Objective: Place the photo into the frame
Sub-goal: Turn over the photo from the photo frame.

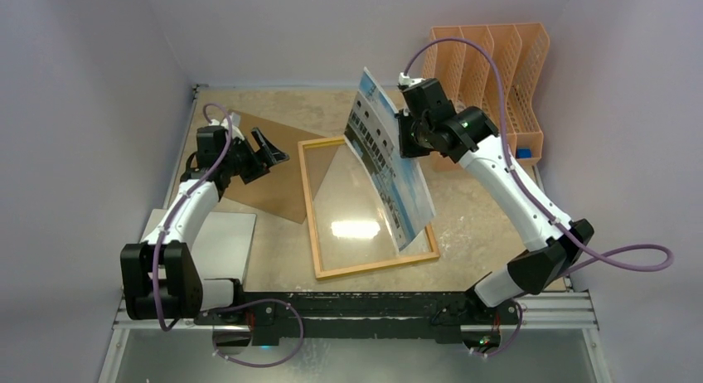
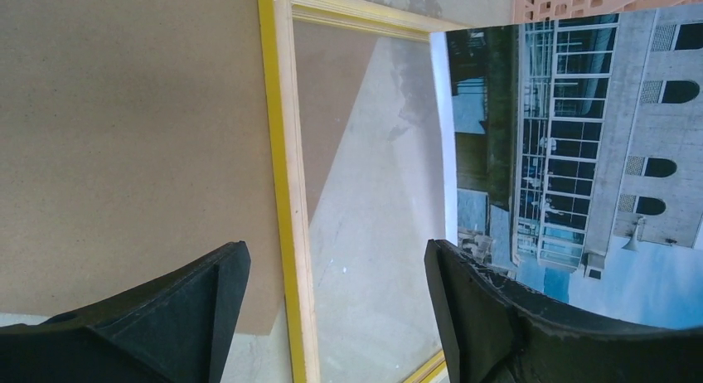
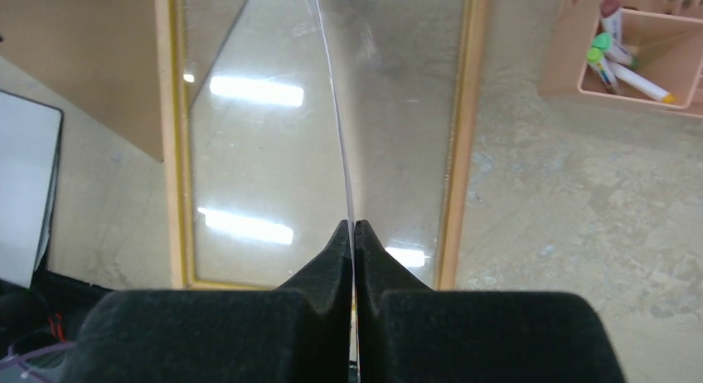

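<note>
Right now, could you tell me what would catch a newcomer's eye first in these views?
The photo, pinched edge-on in the shut right pincer, hangs tilted over the yellow-edged frame lying flat mid-table. The left pincer hovers open over the brown board at the frame's left, and a peach file rack stands at the far right.

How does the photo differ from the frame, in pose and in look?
The photo is held up, tilted, in the right gripper's shut jaws; the frame lies flat on the table, ungripped. The photo shows a printed building; the frame is a yellow-edged rim around a clear pane. Both are thin rectangles of similar size.
</note>
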Tool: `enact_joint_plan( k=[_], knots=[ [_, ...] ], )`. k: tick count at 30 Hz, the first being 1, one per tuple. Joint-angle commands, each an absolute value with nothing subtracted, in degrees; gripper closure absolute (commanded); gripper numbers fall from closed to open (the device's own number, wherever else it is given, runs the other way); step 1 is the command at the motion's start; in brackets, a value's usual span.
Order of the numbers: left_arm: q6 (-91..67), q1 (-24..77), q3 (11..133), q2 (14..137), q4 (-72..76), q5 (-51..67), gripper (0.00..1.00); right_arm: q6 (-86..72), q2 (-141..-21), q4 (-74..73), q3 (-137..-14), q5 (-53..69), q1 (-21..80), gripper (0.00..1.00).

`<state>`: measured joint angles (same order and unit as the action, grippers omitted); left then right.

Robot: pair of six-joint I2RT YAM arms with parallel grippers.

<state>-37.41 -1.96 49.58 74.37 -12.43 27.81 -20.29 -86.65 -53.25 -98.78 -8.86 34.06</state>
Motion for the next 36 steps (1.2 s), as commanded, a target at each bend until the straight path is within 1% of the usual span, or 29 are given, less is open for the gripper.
enact_joint_plan(
  k=[1,10,19,30,36],
  knots=[
    [-37.52,-1.81,49.31,75.31,-10.1,27.76,0.2,-21.83,-87.84,-57.19,-101.53,-16.34,34.01,1.0],
    [-37.63,-1.83,49.1,75.77,-10.3,28.04,0.21,-21.1,-91.1,-61.86,-104.35,-17.69,33.99,1.0],
    [-37.49,-1.84,49.13,75.78,-10.65,28.03,0.21,-19.67,-94.13,-63.49,-108.8,-21.23,34.01,1.0],
    [-37.35,-1.82,48.87,76.07,-10.97,27.78,0.21,-18.6,-95.01,-64.13,-107.71,-32.55,35.91,1.0],
    [-37.36,-1.81,48.91,76.12,-11.14,27.6,0.21,-19.42,-96.08,-63.49,-106.44,-29.24,37.68,1.0]
  ],
)
